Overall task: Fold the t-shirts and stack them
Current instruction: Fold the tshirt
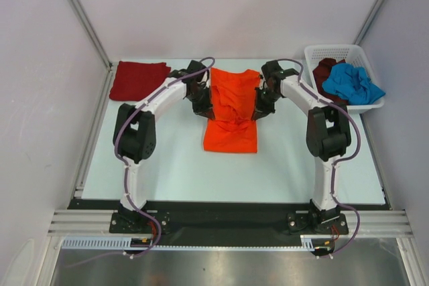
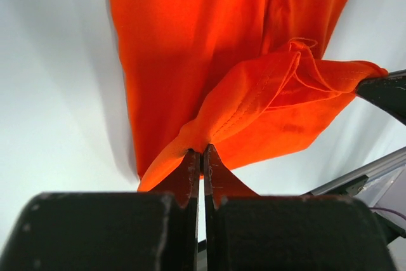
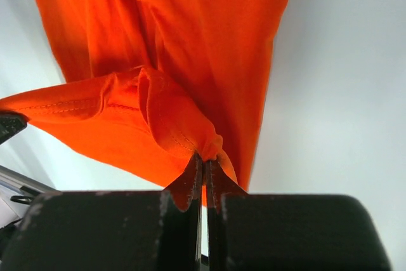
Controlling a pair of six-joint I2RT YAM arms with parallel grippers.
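A bright orange t-shirt [image 1: 231,108] lies on the table's middle, its far part raised and stretched between both arms. My left gripper [image 2: 203,150] is shut on a bunched corner of the orange t-shirt [image 2: 209,49] at its left side. My right gripper [image 3: 203,157] is shut on the opposite corner of the same orange cloth [image 3: 190,42]. In the top view the left gripper [image 1: 203,106] and right gripper [image 1: 259,110] flank the shirt. A folded dark red t-shirt [image 1: 137,80] lies at the far left. A blue t-shirt [image 1: 352,83] and a dark maroon t-shirt [image 1: 326,69] sit in the basket.
A white lattice basket [image 1: 333,51] stands at the far right corner of the table. Metal frame posts rise at both far corners. A black rail [image 1: 228,216] with the arm bases runs along the near edge.
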